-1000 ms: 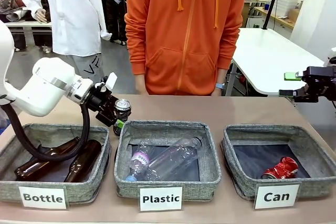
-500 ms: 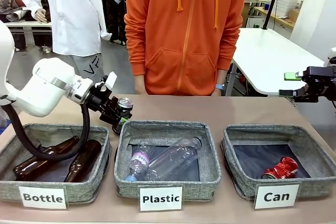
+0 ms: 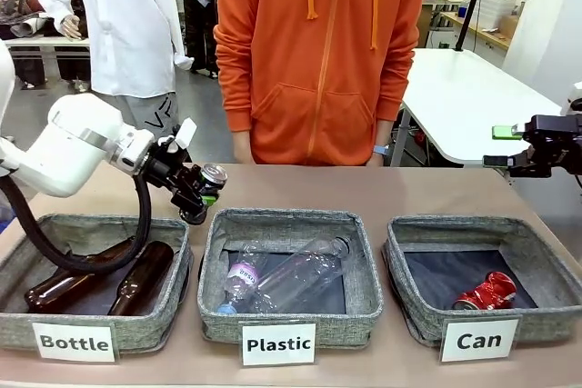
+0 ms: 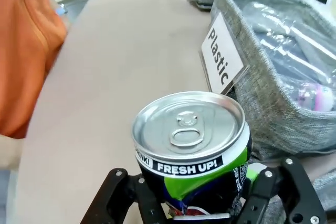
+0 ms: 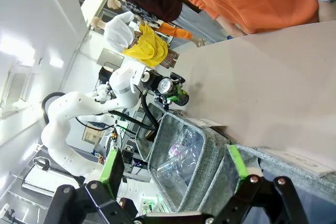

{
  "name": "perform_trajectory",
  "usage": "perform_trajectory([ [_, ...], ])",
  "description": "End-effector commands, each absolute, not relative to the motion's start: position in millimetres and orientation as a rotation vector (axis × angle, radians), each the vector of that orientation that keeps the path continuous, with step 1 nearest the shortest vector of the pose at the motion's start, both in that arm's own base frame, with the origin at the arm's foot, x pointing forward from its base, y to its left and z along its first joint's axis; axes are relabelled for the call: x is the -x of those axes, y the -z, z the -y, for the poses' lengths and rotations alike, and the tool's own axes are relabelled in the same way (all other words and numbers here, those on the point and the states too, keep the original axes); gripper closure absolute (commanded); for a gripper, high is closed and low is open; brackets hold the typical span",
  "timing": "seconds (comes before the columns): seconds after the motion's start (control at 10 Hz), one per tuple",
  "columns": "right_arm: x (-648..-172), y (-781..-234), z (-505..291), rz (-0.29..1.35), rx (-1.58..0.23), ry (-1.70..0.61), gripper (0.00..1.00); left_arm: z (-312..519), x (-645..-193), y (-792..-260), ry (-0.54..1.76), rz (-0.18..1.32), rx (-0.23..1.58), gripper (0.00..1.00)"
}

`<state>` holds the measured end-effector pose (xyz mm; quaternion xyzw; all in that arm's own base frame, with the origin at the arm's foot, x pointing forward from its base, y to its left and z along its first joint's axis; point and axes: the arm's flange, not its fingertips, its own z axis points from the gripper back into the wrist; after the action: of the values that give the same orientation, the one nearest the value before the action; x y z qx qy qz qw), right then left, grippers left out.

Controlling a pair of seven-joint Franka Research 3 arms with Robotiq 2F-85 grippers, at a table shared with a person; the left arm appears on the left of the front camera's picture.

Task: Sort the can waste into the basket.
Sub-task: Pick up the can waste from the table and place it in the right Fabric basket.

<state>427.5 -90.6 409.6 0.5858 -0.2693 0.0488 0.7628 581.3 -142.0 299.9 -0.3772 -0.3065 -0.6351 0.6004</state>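
Left gripper (image 3: pixel 202 190) is clamped on the dark can (image 3: pixel 213 177), silver top tilted toward the person, lifted clear of the table (image 3: pixel 364 190) just behind the far-left corner of the Plastic bin (image 3: pixel 289 274). Left wrist view: same can (image 4: pixel 193 151) sits between the fingers, "FRESH UP!" printed round the rim, green on the side. Right gripper (image 3: pixel 509 146) hangs above and behind the far-right corner of the Can basket (image 3: pixel 482 274), jaws spread apart, holding nothing. Red can (image 3: pixel 486 293) lies crushed inside the Can basket, near its front. Bottle bin (image 3: pixel 91 281), left of the Plastic bin, holds brown bottles (image 3: pixel 109 281). Person in orange hoodie (image 3: pixel 318 56) stands behind the Plastic bin, across the table.
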Motion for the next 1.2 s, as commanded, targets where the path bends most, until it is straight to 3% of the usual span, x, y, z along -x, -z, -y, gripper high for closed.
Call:
perform_trajectory([
  [0.0, -427.7, -411.2, 90.7, 0.606, -1.270, -0.122, 0.00, 120.9, -564.0, -330.7, 1.462, 0.758, 0.884, 1.00],
  [0.2, -427.7, -411.2, 90.7, 0.606, -1.270, -0.122, 0.00, 77.5, -540.4, -382.7, 1.371, 0.839, 0.946, 1.00],
  [0.4, -427.7, -411.2, 90.7, 0.606, -1.270, -0.122, 0.00, 32.6, -506.6, -419.7, 1.378, 0.797, 1.011, 1.00],
  [0.6, -427.7, -411.2, 90.7, 0.606, -1.270, -0.122, 0.00, -1.5, -460.1, -440.2, 1.461, 0.773, 1.092, 1.00],
  [0.7, -427.7, -411.2, 90.7, 0.606, -1.270, -0.122, 0.00, -10.3, -441.4, -438.6, 1.437, 0.843, 1.100, 1.00],
  [0.8, -427.7, -411.2, 90.7, 0.606, -1.270, -0.122, 0.00, 4.4, -480.3, -440.6, 1.411, 0.793, 1.062, 1.00],
  [1.1, -427.7, -411.2, 90.7, 0.606, -1.270, -0.122, 0.00, 4.4, -480.3, -440.6, 1.411, 0.793, 1.062, 1.00],
])
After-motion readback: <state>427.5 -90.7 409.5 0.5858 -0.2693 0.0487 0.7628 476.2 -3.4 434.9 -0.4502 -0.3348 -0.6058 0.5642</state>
